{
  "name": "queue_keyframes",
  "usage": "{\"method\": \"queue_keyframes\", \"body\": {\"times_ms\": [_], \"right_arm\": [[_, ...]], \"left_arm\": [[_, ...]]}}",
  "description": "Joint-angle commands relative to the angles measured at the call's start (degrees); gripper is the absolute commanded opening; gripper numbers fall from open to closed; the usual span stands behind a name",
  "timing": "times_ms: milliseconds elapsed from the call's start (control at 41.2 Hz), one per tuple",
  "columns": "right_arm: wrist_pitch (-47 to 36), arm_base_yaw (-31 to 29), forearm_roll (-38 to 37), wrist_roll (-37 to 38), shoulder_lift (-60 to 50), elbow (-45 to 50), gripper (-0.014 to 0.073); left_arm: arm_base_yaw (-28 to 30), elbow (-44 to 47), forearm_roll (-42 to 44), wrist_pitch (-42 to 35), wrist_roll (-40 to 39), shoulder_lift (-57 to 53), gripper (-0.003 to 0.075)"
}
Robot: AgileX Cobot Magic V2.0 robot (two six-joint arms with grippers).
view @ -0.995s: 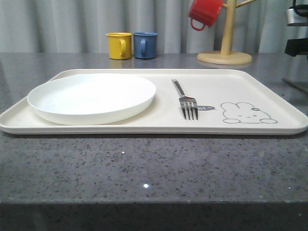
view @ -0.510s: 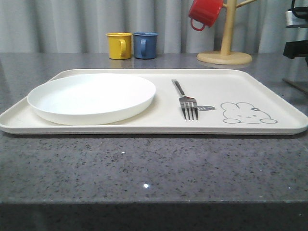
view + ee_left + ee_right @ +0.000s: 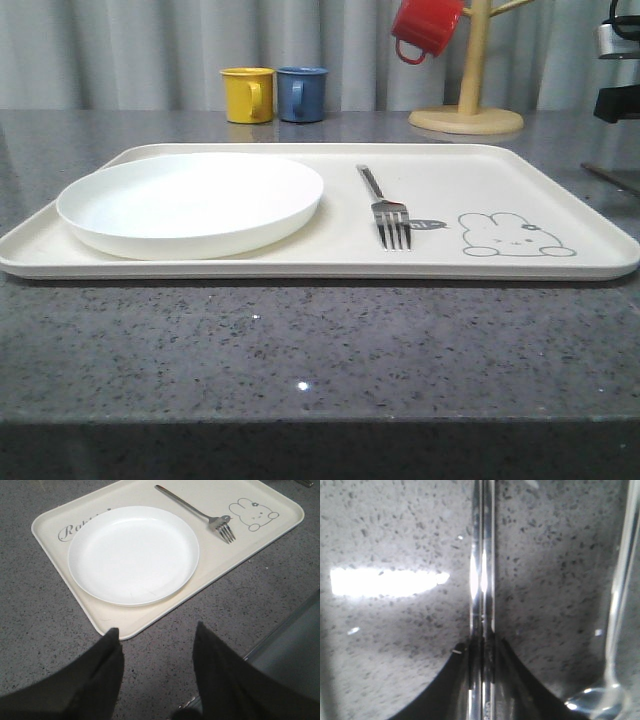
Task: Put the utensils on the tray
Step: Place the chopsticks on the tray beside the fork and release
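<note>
The cream tray (image 3: 480, 170) with its bunny drawing lies across the table and appears from above in the left wrist view (image 3: 210, 567). A silver fork (image 3: 391, 214) lies on it beside the bunny (image 3: 199, 513). My left gripper (image 3: 157, 628) hangs open over bare table just off the tray's corner, with nothing between its fingers. In the right wrist view my right gripper (image 3: 483, 644) is shut on a pair of shiny chopsticks (image 3: 482, 570), low over the grey table. A spoon (image 3: 620, 580) lies on the table beside them. Part of my right arm (image 3: 618, 102) shows at the far right.
A round white plate (image 3: 190, 200) fills the tray's left half (image 3: 132, 552). Behind the tray stand a yellow mug (image 3: 247, 95) and a blue mug (image 3: 302, 94). A wooden mug tree (image 3: 470, 75) holds a red mug (image 3: 427, 27). The table's edge (image 3: 280, 640) runs near my left gripper.
The part of my right arm at the right edge has shifted slightly. The tray, plate and fork have not moved.
</note>
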Motion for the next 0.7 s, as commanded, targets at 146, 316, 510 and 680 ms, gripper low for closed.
{"method": "queue_keyframes", "body": {"times_ms": [146, 316, 510, 680], "right_arm": [[4.8, 5.5, 6.8, -0.5, -7.1, -5.6, 0.0008], [5.0, 11.1, 11.6, 1.6, -7.3, -7.9, 0.0008], [2.5, 14.4, 13.3, 9.9, -5.2, -7.6, 0.0008], [-0.9, 16.0, 16.4, 12.2, -1.9, -7.6, 0.0008]], "left_arm": [[-0.5, -1.4, 0.0, -4.0, -0.5, 0.0, 0.0313], [-0.5, -1.4, 0.0, -4.0, -0.5, 0.0, 0.0313], [-0.5, -1.4, 0.0, -4.0, -0.5, 0.0, 0.0313], [-0.5, -1.4, 0.0, -4.0, -0.5, 0.0, 0.0313]]}}
